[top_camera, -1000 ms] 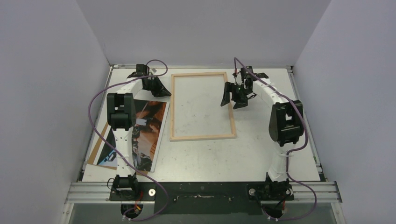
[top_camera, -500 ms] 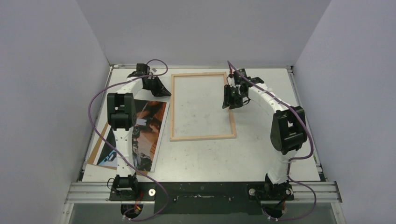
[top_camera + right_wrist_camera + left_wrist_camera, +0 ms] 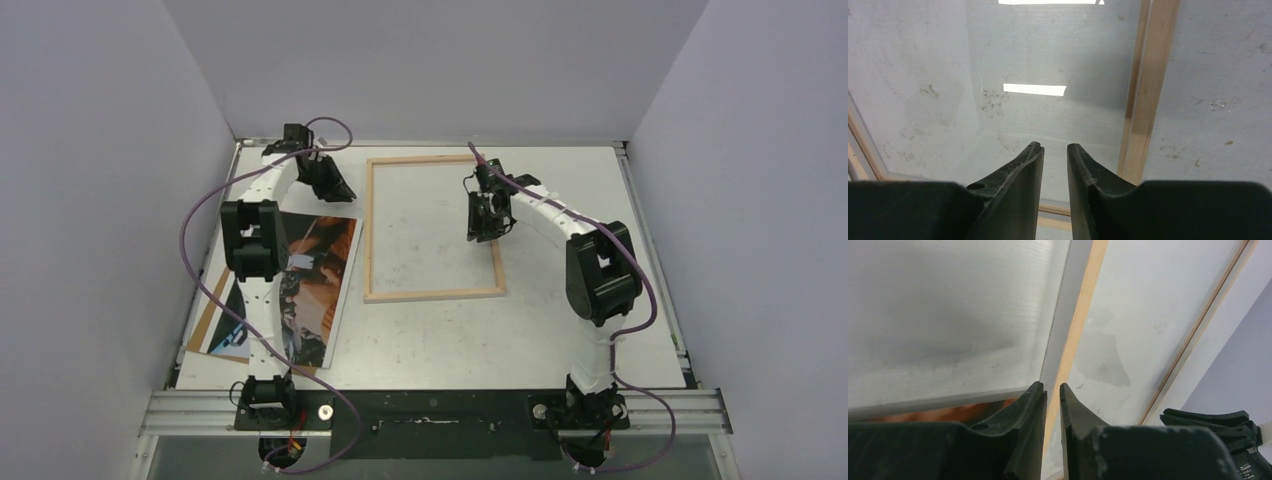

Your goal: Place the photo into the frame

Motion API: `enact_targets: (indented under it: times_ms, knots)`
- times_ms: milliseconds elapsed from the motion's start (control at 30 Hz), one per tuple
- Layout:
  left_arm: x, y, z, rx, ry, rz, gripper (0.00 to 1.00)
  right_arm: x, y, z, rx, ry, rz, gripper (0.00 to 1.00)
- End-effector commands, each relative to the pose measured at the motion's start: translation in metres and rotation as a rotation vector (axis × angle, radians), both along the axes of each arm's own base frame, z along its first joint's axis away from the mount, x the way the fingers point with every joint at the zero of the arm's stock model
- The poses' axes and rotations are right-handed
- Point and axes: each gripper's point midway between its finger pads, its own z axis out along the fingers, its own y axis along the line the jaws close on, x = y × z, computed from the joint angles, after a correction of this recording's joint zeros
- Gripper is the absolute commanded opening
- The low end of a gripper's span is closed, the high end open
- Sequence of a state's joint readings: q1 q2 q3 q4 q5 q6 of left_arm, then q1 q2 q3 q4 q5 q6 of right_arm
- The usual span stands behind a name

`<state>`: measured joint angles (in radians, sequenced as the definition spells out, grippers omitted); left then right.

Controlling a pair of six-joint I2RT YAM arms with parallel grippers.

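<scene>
Photo not in yet. The photo [image 3: 322,262] lies on the desk [image 3: 450,340], near left, beside the frame [image 3: 369,230], which lies back-up at centre. My left end effector [image 3: 343,192] and right end effector [image 3: 479,230] are nearly closed and empty.

Pale wood frame [image 3: 434,294] lying flat mid-counter [image 3: 450,345], photo [image 3: 318,290] flat at left, overlapping brown backing board [image 3: 204,328], left gripper [image 3: 337,187] near frame's far-left corner, right gripper [image 3: 482,224] over pane beside right rail, purple cables [image 3: 190,222] looped along both arms
</scene>
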<state>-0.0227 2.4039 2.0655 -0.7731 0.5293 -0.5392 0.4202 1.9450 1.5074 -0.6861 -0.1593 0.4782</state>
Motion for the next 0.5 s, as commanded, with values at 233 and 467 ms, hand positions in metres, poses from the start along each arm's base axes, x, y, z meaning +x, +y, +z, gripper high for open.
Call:
enact_targets:
  times_ms: [233, 467]
  knots:
    - [-0.067, 0.139, 0.062, 0.36, -0.002, 0.197, 0.57, 0.017, 0.008, 0.038, 0.036, -0.132, -0.003, 0.36]
    - [-0.133, 0.168, 0.055, 0.388, 0.058, 0.26, 0.64, 0.018, 0.068, 0.044, 0.163, -0.138, 0.15, 0.44]
